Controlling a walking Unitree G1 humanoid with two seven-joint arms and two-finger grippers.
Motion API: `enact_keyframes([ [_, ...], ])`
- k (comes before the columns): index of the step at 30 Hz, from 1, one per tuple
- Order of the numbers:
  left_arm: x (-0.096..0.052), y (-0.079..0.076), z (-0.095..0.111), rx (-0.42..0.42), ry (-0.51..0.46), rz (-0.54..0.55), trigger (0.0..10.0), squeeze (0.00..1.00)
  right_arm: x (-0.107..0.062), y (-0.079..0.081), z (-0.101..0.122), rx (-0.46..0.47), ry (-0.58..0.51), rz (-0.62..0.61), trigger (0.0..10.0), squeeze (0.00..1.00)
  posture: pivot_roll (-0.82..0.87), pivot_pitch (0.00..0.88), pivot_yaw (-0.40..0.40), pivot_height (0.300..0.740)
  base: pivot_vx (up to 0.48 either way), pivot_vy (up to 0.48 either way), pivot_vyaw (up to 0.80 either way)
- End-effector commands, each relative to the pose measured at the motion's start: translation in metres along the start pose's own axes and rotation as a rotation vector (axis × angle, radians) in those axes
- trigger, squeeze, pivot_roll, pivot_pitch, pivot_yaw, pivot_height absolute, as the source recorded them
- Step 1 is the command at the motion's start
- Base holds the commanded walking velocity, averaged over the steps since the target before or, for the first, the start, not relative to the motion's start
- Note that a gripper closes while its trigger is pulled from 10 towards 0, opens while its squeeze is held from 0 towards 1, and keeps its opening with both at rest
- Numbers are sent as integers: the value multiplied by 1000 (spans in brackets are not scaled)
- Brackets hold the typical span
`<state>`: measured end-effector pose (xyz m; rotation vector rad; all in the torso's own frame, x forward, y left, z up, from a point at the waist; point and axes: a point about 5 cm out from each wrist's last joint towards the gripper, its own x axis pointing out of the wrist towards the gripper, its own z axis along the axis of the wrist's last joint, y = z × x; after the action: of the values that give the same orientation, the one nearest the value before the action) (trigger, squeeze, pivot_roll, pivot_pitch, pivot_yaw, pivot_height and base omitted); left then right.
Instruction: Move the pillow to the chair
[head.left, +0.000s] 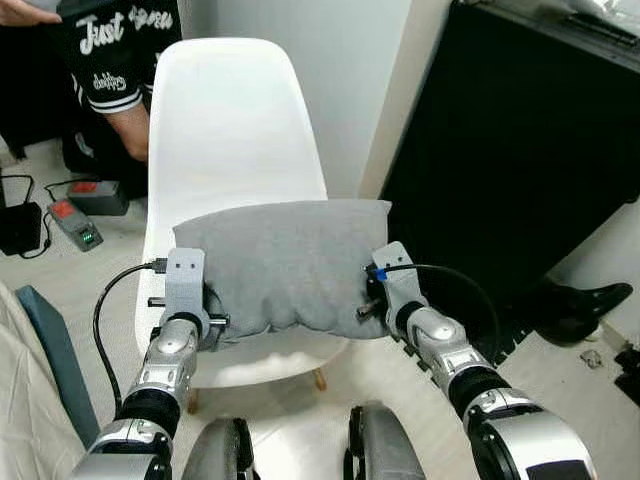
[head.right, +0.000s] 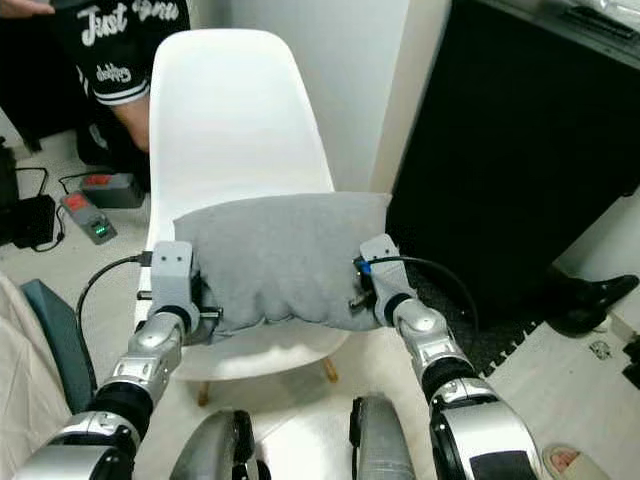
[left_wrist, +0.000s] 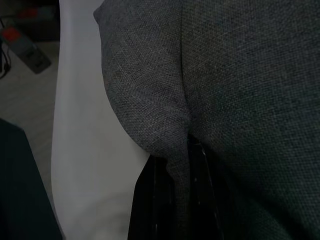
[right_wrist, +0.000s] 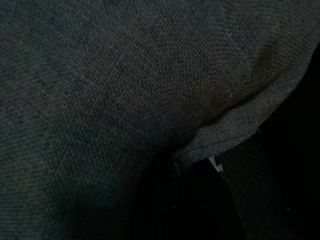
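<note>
A: Left eye view – where's the grey pillow (head.left: 285, 262)?

B: Over the seat of the white chair (head.left: 230, 120), held between both arms. Can't tell if its underside is resting on the seat or just above it.

A: Grippers?

B: Left gripper (head.left: 205, 318) is pinched on a fold at the pillow's left end; left wrist view shows fabric bunched between the black fingers (left_wrist: 157, 200). Right gripper (head.left: 372, 298) is likewise clamped on a fold at the right end, seen dark but clear in the right wrist view.

A: Key relation for the next move?

B: The pillow's long axis runs left-right across the seat, one gripper at each end, so neither arm is nearer. I'd judge lowering and letting go w/ both together is what's left. The front edge sits near the seat's front lip, so it could tip off fwd.

A: Anything else nearby?

B: A person (head.left: 115, 60) behind the chair, and a black cabinet (head.left: 510, 150) to the right.
</note>
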<state>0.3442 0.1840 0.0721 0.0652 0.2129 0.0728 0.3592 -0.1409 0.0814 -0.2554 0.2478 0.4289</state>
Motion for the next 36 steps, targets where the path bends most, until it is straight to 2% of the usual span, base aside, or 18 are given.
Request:
enact_keyframes([
  [1, 2, -9, 7, 5, -33, -44, 10000, 0, 5, 11, 7, -3, -17, 55, 10000, 0, -17, 274, -64, 624, 0, 0, 0],
  [4, 2, -9, 7, 2, -36, -45, 10000, 0, 5, 15, 4, 3, -22, 76, 10000, 0, -18, 284, -63, 604, 0, 0, 0],
  [13, 2, -13, 6, 1, -33, -55, 10000, 0, 4, 16, 1, 2, -16, 76, 10000, 0, -20, 307, -62, 594, 0, 0, 0],
  [21, 6, -8, 13, -12, -37, -27, 10000, 0, 9, 16, 14, -10, -35, 76, 10000, 0, -18, 325, -69, 594, 0, 0, 0],
  [24, 9, -9, 16, -28, -40, -24, 10000, 0, 11, 19, 20, 11, -60, 100, 10000, 0, -17, 321, -73, 594, 0, 0, 0],
  [30, 11, -11, 20, -27, -42, -31, 10000, 0, 15, 23, 26, -16, -57, 113, 10000, 0, -13, 319, -77, 594, 0, 0, 0],
  [36, 17, -15, 35, -26, -76, -33, 10000, 0, 19, 19, 39, -18, -74, 90, 10000, 0, -9, 313, -78, 594, 0, 0, 0],
])
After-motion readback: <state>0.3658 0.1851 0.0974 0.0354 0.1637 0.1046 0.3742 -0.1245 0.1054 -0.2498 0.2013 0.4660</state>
